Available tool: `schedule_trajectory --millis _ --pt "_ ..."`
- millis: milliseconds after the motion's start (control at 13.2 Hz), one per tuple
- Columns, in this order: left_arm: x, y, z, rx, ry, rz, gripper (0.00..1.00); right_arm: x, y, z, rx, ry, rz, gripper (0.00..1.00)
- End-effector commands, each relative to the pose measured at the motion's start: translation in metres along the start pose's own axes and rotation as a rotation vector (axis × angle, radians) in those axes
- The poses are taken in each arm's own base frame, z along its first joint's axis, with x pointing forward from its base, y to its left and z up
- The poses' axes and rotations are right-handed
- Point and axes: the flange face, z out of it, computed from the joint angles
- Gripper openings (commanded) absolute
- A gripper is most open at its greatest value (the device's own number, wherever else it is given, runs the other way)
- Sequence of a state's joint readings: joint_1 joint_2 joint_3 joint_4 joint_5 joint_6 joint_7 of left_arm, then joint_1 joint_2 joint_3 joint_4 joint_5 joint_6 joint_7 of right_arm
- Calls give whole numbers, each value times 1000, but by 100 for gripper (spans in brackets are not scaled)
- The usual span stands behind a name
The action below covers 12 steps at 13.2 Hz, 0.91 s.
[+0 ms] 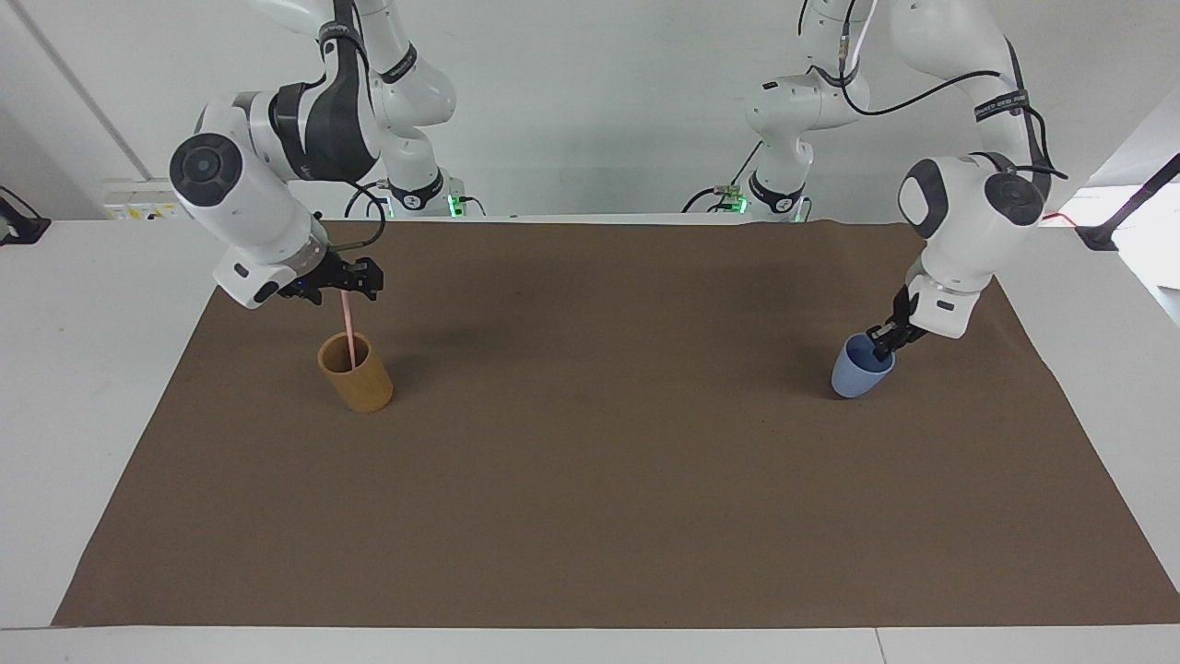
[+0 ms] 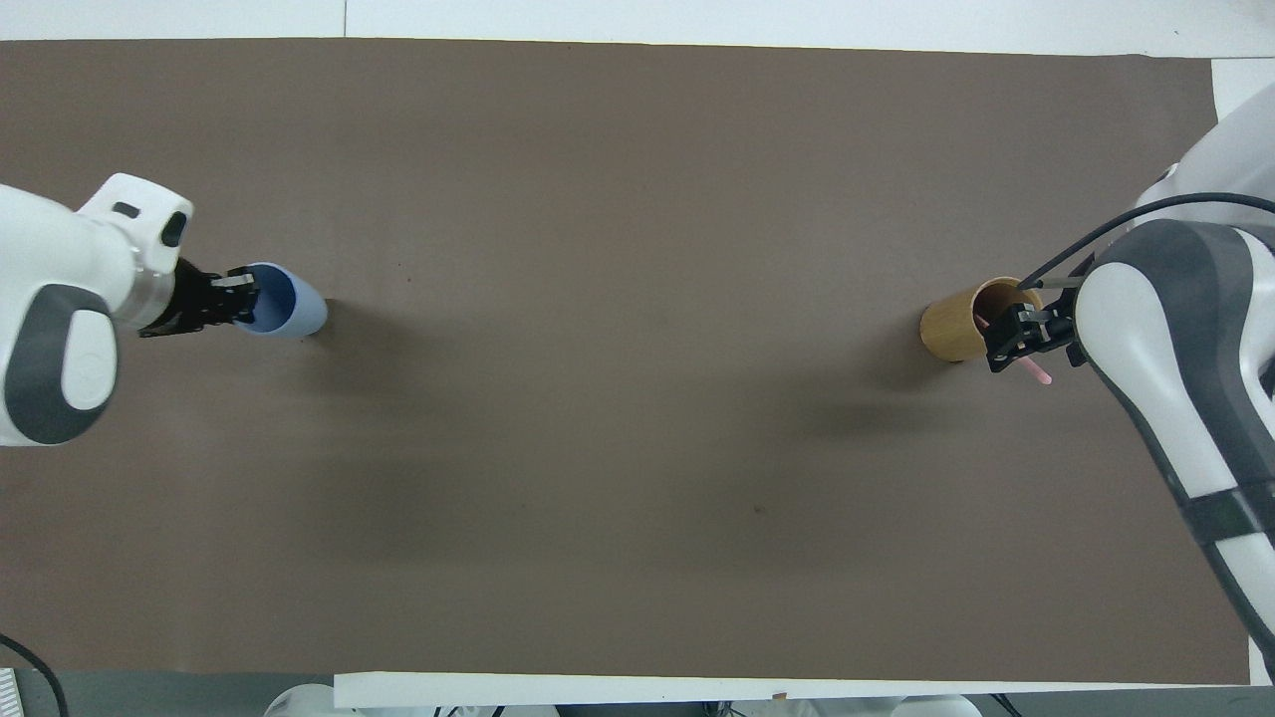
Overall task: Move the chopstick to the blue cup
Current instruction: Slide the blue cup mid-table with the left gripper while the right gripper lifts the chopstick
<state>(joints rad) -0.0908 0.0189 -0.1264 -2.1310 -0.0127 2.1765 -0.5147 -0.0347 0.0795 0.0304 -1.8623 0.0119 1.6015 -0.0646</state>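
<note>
The pale pink chopstick [image 1: 349, 325] stands leaning in the tan-yellow cup [image 1: 361, 385] at the right arm's end of the table; its tip also shows in the overhead view [image 2: 1040, 376], by that cup [image 2: 944, 335]. My right gripper [image 1: 343, 284] [image 2: 1026, 339] is open, its fingers on either side of the stick's top end. The light blue cup [image 1: 854, 378] [image 2: 297, 313] is at the left arm's end, tilted. My left gripper [image 1: 883, 343] [image 2: 239, 297] is shut on its rim, one finger inside the cup.
A brown mat [image 1: 590, 480] covers most of the white table [image 1: 83, 369]. Both cups stand on the mat, far apart, with bare mat between them.
</note>
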Motion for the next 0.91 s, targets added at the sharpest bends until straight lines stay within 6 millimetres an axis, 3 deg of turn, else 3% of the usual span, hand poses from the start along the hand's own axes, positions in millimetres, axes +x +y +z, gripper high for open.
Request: schedule_trajectory --millis 0,151,226,377,453,528,604,679,830 --pt "-81 116 -2 -21 11 -50 0 9 3 9 14 -30 -20 76" --pt "-145 174 3 -31 9 -60 0 15 6 7 17 -55 -16 72" --pt "-164 186 5 -30 5 -48 0 22 8 8 20 -69 -17 71" --pt "-169 192 20 -31 0 -45 2 28 8 9 20 -84 -17 68" --pt "-167 193 24 -34 0 -46 15 28 8 9 21 -84 -17 66" --pt "-163 192 24 -40 6 -42 44 27 9 10 22 -86 -16 62" --pt "-163 192 24 -42 6 -43 81 27 10 12 24 -95 -17 57" --pt "-164 193 23 -41 7 -41 98 26 10 13 24 -101 -20 51" --pt "-164 194 20 -37 4 -47 100 25 14 13 28 -105 -21 31"
